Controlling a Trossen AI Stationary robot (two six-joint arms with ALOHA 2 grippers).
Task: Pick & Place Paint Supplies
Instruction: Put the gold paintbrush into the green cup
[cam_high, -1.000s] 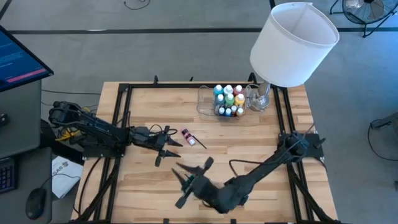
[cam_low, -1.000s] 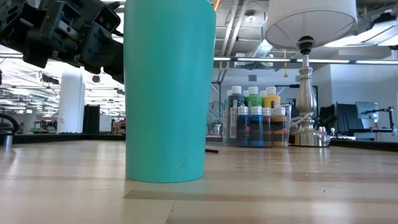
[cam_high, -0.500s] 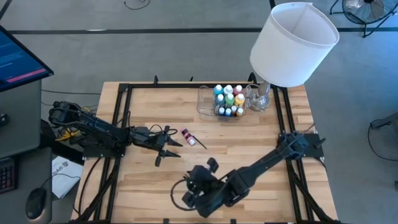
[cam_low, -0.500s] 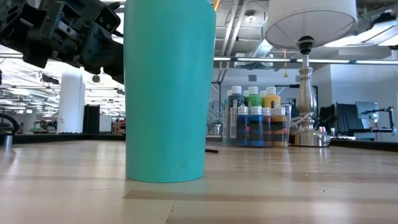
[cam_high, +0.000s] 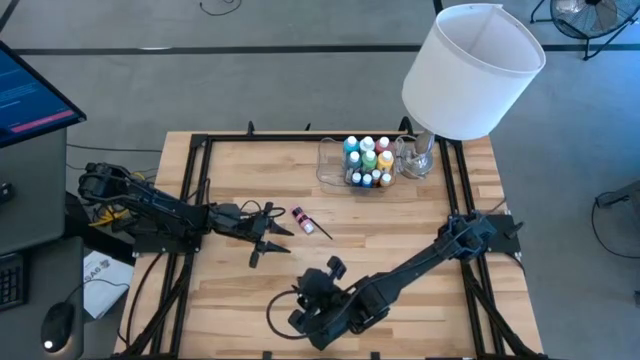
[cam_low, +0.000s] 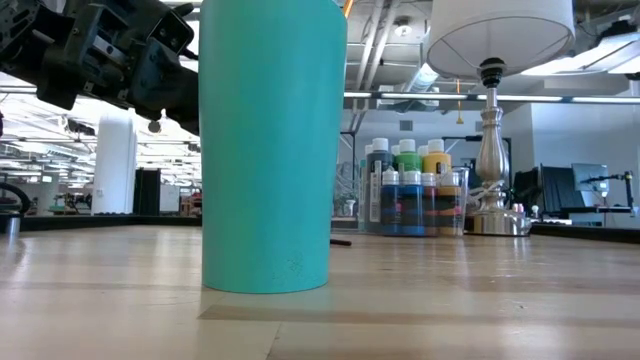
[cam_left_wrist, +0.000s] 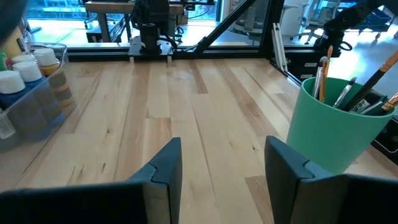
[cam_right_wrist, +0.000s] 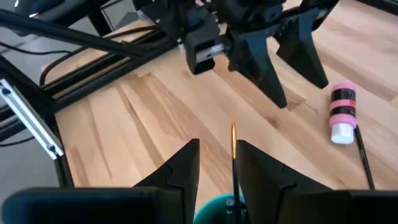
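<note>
A teal cup (cam_low: 265, 145) with several brushes in it (cam_left_wrist: 339, 127) stands near the table's front edge, hidden under my right arm (cam_high: 400, 275) in the high view. My right gripper (cam_right_wrist: 217, 149) hovers just above the cup, part open around a thin brush (cam_right_wrist: 234, 134). A pink white-capped bottle (cam_high: 300, 216) lies on its side mid-table with a dark brush (cam_high: 320, 229) beside it. My left gripper (cam_high: 268, 238) stands open just left of that bottle, touching nothing. Several paint bottles stand in a clear tray (cam_high: 365, 160) at the back. My right gripper has the brush's thin shaft (cam_right_wrist: 234, 158) between its two parted fingers, which lie across it. The fingers slant down from the table's near right side. The brush stands in the cup, its orange end (cam_right_wrist: 234, 126) up past the fingers. Its lower end runs down into the cup.
A lamp with a big white shade (cam_high: 472, 70) stands at the back right, next to the tray. Black frame rails (cam_high: 190, 200) run along the table's left and right sides. Bare wood lies between the cup and the tray.
My right gripper has come down a good way near the table's front edge and turned about at the wrist, tipping its fingers forward and downward over the cup. The cup has not moved.
</note>
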